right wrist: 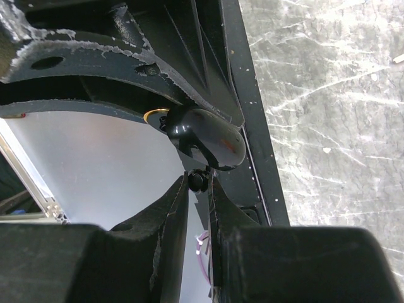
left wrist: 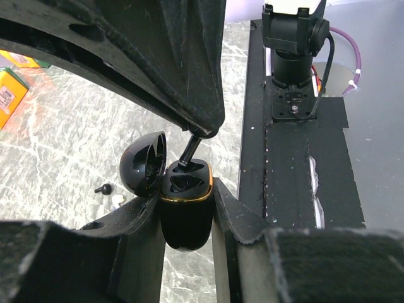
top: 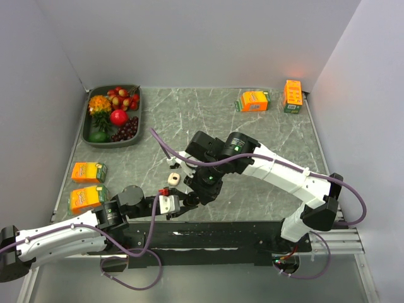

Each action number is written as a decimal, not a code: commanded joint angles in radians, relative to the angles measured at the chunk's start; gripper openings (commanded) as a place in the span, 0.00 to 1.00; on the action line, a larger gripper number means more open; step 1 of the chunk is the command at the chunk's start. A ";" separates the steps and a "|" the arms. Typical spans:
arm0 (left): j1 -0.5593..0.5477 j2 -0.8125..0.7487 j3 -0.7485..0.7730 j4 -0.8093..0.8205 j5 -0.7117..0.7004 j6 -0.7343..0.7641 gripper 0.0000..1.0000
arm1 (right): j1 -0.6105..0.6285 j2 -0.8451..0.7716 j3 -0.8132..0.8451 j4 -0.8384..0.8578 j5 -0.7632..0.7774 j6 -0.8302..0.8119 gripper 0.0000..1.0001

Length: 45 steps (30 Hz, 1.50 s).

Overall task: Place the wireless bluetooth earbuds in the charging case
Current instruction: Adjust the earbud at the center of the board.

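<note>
The top camera looks steeply down from above and behind the near edge, far enough off to take in the whole table (top: 208, 120) out to its far corners. The left wrist camera sits tight behind the left gripper (left wrist: 184, 202) and faces rightward along the near edge's black rail (left wrist: 290, 177). The right wrist camera, closer still, looks past the right gripper (right wrist: 197, 184) down across that rail, and both wrist views share the charging case (left wrist: 186, 218) and the black earbud (left wrist: 189, 150) at its mouth.

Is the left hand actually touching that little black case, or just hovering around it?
Touching. The left wrist view shows the fingers of the left hand pressed against both sides of the case, with no gap on either side.
</note>
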 commanded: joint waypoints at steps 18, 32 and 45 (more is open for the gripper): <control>-0.005 0.012 0.045 0.001 -0.230 -0.012 0.01 | -0.332 -0.338 -0.407 0.257 0.090 0.192 0.00; -0.005 -0.083 0.036 0.017 -0.213 -0.026 0.01 | -0.463 0.128 -0.400 0.634 0.190 0.021 0.00; -0.007 -0.112 0.025 0.009 -0.187 -0.023 0.01 | -0.484 0.401 -0.279 0.659 0.251 -0.073 0.15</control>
